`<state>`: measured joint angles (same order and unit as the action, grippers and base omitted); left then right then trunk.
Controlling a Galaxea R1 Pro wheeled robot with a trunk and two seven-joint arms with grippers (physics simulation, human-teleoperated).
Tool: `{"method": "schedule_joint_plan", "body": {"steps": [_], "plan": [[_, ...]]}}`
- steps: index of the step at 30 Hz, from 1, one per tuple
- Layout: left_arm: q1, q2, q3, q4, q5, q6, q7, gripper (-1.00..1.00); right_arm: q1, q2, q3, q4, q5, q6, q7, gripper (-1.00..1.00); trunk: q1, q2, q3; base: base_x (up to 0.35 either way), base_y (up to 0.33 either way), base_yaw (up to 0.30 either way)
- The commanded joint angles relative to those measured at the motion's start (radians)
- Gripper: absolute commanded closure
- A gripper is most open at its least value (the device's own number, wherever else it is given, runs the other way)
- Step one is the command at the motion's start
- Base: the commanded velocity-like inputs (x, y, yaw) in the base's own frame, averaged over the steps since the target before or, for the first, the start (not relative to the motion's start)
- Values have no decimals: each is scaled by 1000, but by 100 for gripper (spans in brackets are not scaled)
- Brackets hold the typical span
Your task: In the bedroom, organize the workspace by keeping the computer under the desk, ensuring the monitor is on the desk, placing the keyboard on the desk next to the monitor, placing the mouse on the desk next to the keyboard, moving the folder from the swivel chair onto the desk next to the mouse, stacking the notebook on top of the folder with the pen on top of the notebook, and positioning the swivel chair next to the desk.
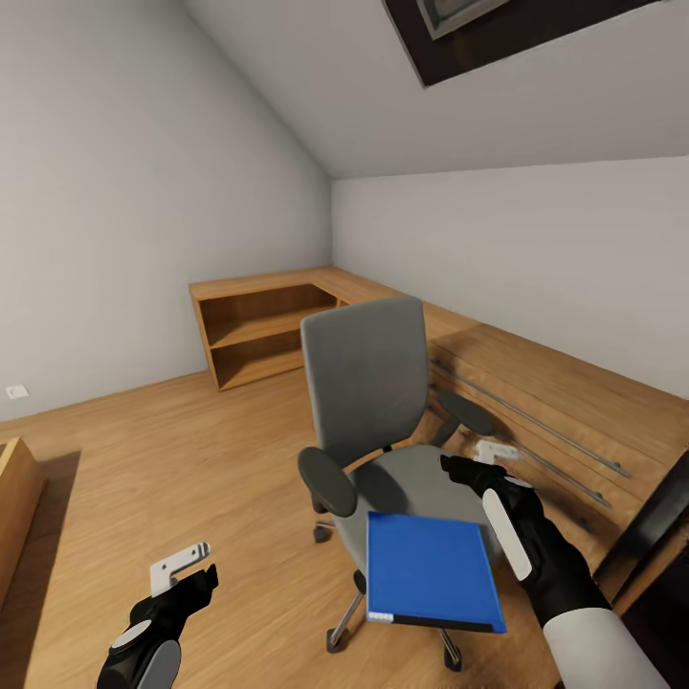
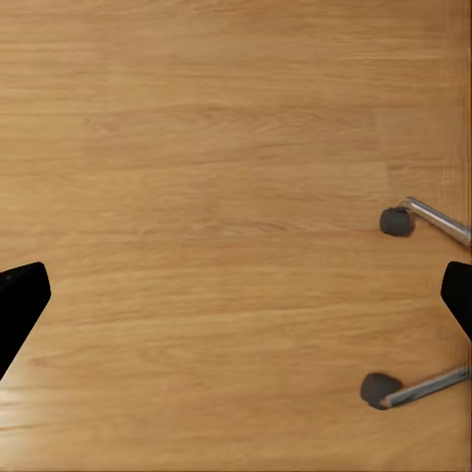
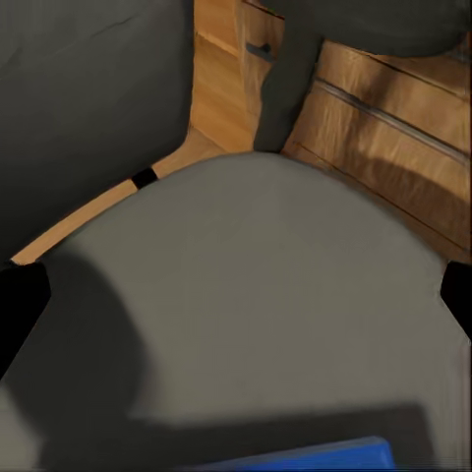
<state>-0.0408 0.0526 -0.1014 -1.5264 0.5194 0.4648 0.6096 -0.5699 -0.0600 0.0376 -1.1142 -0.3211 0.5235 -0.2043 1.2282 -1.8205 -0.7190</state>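
Note:
The grey swivel chair stands on the wooden floor in the middle of the head view, its back toward the far wall. A blue folder lies flat on the front of its seat, overhanging the edge; a strip of the folder also shows in the right wrist view. My right gripper hovers open above the seat's right side, behind the folder, with nothing between its fingers. My left gripper hangs open over bare floor to the chair's left. The left wrist view catches two chair casters.
A low wooden shelf unit runs along the far wall and turns into a long wooden counter with metal rails on the right. Wooden furniture stands at the left edge. A dark object is at lower right.

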Motion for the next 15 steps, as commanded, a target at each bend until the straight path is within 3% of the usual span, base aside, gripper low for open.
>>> {"method": "schedule_joint_plan", "body": {"steps": [1, 7, 10, 15], "plan": [[-1, 1, -2, -2, 8, 2, 9, -100, -1, -1, 3, -1, -11, 3, -10, -100, 0, -1, -1, 0, 0, -249], [-1, 1, -2, -6, 9, 2, 9, -100, -1, -2, -3, -1, -39, 2, -8, -100, 0, -1, -1, 0, 0, -256], [-1, 1, -1, -13, 9, 2, 9, -100, -1, -5, -16, 0, -134, 2, -6, -100, 0, -1, -1, 0, 0, -260], [-1, 1, 0, -19, 10, 2, 10, -100, -1, -9, -43, 4, -208, 3, -4, -100, 0, -1, -1, 0, 0, -262]]}}
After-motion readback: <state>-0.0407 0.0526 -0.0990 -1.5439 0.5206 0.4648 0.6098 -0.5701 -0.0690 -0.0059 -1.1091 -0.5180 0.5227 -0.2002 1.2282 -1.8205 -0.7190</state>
